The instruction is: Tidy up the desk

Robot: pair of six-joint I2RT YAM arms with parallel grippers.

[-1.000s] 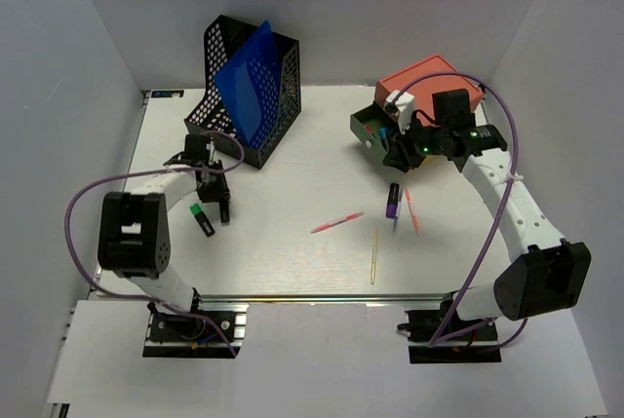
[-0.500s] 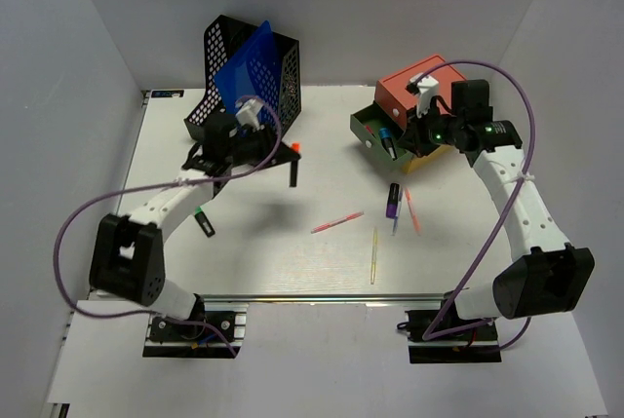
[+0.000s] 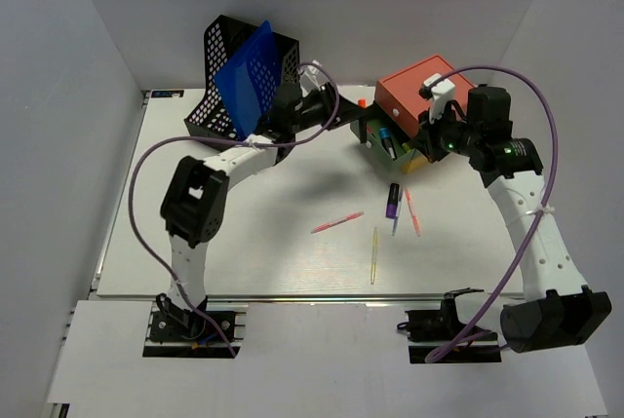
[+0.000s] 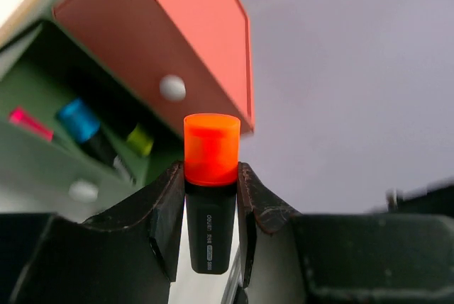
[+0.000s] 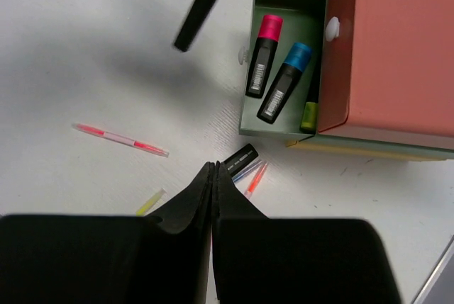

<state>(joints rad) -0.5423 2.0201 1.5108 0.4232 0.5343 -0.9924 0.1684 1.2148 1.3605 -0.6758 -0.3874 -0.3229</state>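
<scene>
Reaching across the desk (image 3: pixel 273 262) to the green drawer (image 3: pixel 371 132), orange highlighter (image 4: pixel 210 149) in hand.

Stretched far rightward, with the left gripper (image 4: pixel 210 176) clamped on the highlighter's black barrel, cap up, just before the drawer. Bent high opposite, with the right gripper (image 5: pixel 213 176) pinched together on nothing. Counted in the drawer: three highlighters. Counted loose on the white top lying under everything: four thin pens and one purple-capped marker (image 3: pixel 393 201). Swung over from beside the mesh file holder (image 3: pixel 219 111) within half a second.
</scene>
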